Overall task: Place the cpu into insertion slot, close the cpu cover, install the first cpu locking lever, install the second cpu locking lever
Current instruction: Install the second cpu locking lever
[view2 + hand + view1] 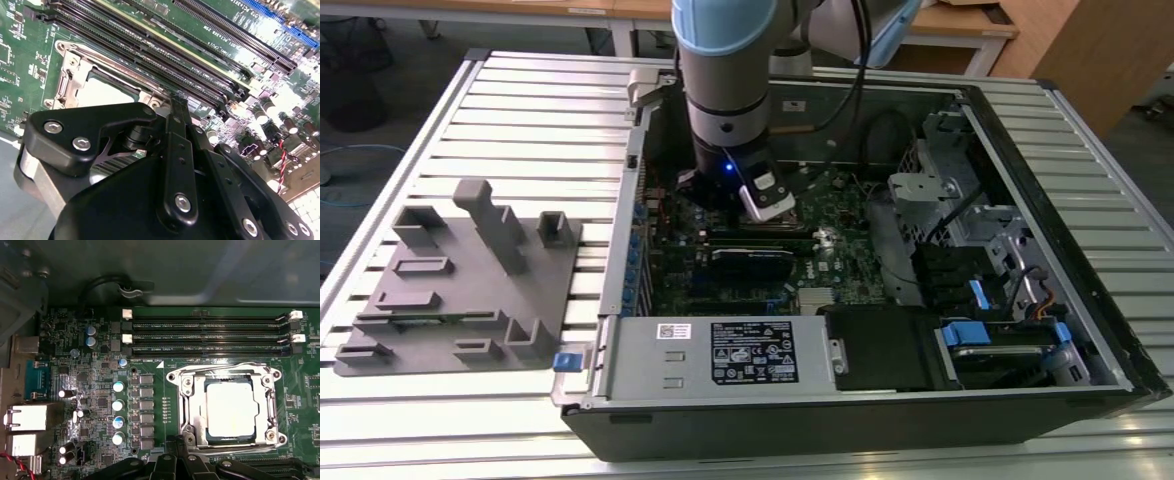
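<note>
The cpu [231, 407], a silver-grey square, lies flat in the insertion slot, whose dark rim [230, 440] shows along one edge of the chip. The cpu cover [192, 405], a silvery frame, lies down around the chip. A thin wire lever [225, 367] runs along the side of the socket that faces the memory slots. My gripper [177, 447] is shut with nothing between its fingers, its tips close to one corner of the socket. In the second wrist view the black gripper [177, 107] points at the cover [67, 82] and the cpu [107, 92]. The arm [727, 110] reaches down into the open computer case.
Long black memory slots [210, 332] run beside the socket. Capacitors [118, 405] and metal port blocks [30, 417] stand on the green board. A power supply [720, 350] and drive bays [987, 330] crowd the case. A grey parts fixture [460, 280] sits at the exterior view's left.
</note>
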Available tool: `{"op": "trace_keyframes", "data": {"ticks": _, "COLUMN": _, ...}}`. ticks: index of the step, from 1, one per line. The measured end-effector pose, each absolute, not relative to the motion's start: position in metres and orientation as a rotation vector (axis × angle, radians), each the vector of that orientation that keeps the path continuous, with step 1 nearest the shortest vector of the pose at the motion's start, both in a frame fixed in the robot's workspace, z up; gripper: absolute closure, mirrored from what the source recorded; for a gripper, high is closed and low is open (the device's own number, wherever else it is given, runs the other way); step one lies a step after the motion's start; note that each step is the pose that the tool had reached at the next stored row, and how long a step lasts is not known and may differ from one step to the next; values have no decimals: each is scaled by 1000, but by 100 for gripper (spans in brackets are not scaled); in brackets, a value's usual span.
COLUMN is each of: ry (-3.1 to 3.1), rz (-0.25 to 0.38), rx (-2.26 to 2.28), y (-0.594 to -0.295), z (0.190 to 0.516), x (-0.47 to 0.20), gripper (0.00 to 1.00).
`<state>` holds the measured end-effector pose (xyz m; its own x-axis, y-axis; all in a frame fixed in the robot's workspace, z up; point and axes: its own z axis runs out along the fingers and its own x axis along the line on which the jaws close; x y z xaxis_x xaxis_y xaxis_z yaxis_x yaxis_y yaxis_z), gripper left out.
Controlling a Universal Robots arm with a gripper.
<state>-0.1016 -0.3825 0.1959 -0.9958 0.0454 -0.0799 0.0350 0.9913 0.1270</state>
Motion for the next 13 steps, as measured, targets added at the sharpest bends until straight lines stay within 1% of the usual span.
{"op": "trace_keyframes", "data": {"ticks": 13, "ry": 3051, "rz": 208, "rx": 62, "y": -384, "z": 194, "x": -105, "gripper": 89}}
